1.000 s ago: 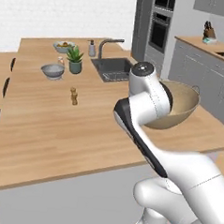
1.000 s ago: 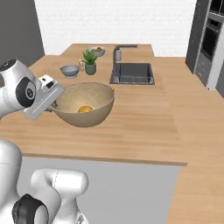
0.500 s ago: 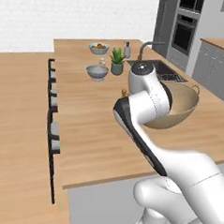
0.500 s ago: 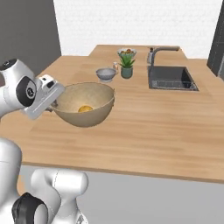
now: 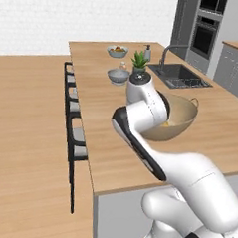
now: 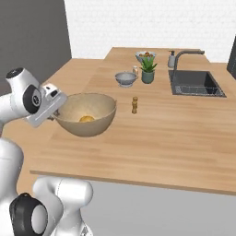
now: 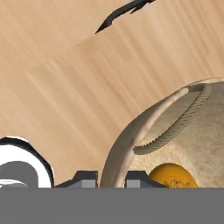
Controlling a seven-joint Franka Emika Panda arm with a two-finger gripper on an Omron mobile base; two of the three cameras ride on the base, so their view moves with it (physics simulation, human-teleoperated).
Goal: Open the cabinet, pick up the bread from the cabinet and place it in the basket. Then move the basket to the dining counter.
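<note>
Pinching the basket point(image 6: 87, 115) by its rim, the gripper point(image 7: 111, 178) carries it level above the surface point(image 6: 175, 133), so the bread point(image 6: 85, 119) stays inside.

Above the dining counter point(image 6: 152, 133): one basket point(image 6: 87, 114) holding one bread point(image 6: 86, 119); on the counter: one grey bowl point(image 6: 126, 78), one fruit bowl point(image 6: 144, 56), one potted plant point(image 6: 148, 69), one pepper mill point(image 6: 134, 105), one soap bottle point(image 6: 172, 59); beside the counter: three stools point(image 5: 74, 108).
</note>
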